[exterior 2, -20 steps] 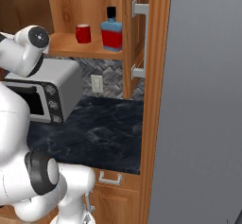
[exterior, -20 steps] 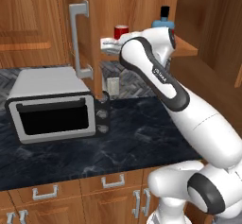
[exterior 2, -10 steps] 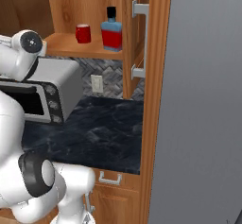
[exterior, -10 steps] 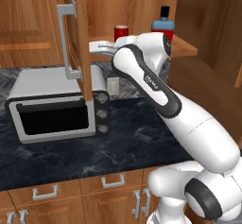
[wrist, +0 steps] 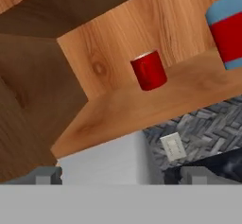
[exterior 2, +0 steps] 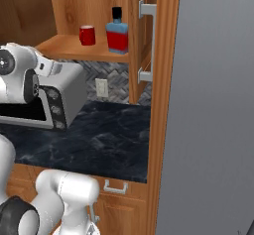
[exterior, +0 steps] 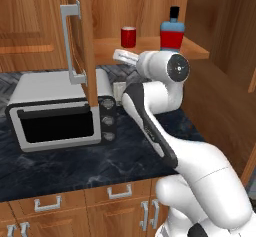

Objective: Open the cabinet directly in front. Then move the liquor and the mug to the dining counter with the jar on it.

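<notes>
So your first step looks done: the cabinet [exterior: 80,41] stands open, its left door swung out edge-on over the toaster oven [exterior: 57,111] and its right door [exterior 2: 151,40] folded back against the tall side panel. Both things you have to move sit on the lower shelf [wrist: 156,102], untouched: the mug [exterior: 128,36] to the left, the liquor [exterior: 172,31] just beside it to the right, the two apart and upright. Your gripper [exterior: 125,57] hangs in front of the shelf edge, jaws spread wide and empty, the fingertips [wrist: 45,176] well clear of the mug [wrist: 149,70] ahead. The hand looks down at the shelf from above, with the liquor [wrist: 229,31] off to one side. What's left, then, is most of the job: pick each item, drive to the dining counter with the jar, and set it down. Neither carry has begun, and that counter is not in sight from here
</notes>
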You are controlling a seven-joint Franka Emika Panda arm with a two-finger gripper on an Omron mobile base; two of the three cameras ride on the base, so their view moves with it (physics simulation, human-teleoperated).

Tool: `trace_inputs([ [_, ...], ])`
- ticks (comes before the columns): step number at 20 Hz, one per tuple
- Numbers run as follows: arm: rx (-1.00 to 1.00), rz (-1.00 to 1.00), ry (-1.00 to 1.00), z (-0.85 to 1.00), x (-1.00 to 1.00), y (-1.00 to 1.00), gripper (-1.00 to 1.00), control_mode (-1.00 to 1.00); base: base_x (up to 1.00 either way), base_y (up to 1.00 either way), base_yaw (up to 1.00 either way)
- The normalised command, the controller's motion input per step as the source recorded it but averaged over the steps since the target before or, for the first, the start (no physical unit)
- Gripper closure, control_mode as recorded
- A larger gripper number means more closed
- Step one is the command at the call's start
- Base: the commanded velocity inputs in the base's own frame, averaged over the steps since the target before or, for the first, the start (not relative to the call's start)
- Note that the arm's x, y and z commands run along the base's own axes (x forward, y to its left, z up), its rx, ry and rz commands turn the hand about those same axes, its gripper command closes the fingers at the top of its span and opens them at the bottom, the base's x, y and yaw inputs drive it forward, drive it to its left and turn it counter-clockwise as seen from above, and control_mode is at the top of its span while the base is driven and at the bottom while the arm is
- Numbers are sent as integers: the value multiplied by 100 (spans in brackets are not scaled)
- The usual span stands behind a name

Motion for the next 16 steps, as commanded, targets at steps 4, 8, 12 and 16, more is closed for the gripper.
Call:
trace_inputs([
  [4,-7,-46,14,11,-1,-68,-100,-100,0,0,0],
  [8,-12,-8,-6,7,0,-11,-100,-100,0,0,0],
  [12,0,0,1,5,13,0,-100,-100,0,0,0],
  [16,-21,0,6,23,0,-12,-100,-100,0,0,0],
])
